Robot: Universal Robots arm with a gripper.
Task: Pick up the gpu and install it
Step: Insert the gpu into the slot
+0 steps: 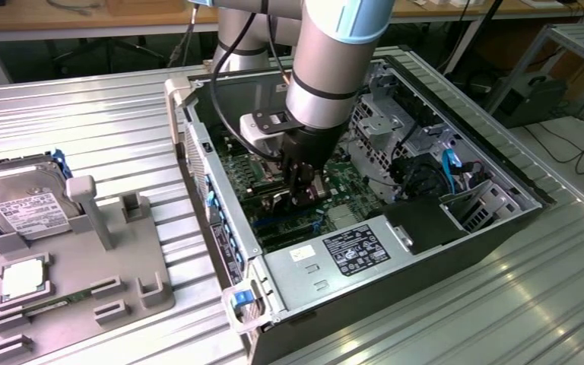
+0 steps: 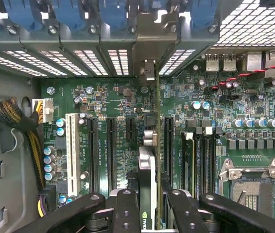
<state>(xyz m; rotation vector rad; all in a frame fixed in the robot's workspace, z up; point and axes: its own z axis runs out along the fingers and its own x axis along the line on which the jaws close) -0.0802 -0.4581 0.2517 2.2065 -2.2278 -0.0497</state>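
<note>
Reaching down into the open grey metal computer case (image 1: 303, 296) on the ribbed metal surface (image 1: 99, 129), the grey robot arm (image 1: 328, 68) holds its black jaws (image 1: 304, 199) clenched on the thin dark gpu (image 2: 147, 179). The wrist view shows the card edge-on above the green motherboard (image 2: 123, 104), between long black slots (image 2: 111, 145). The exterior view shows a grey parts tray (image 1: 79, 281) holding a silver hard drive (image 1: 23, 201).

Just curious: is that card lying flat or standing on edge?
On edge: the gpu, held in the gripper, stands edge-down over the motherboard slots.
</note>
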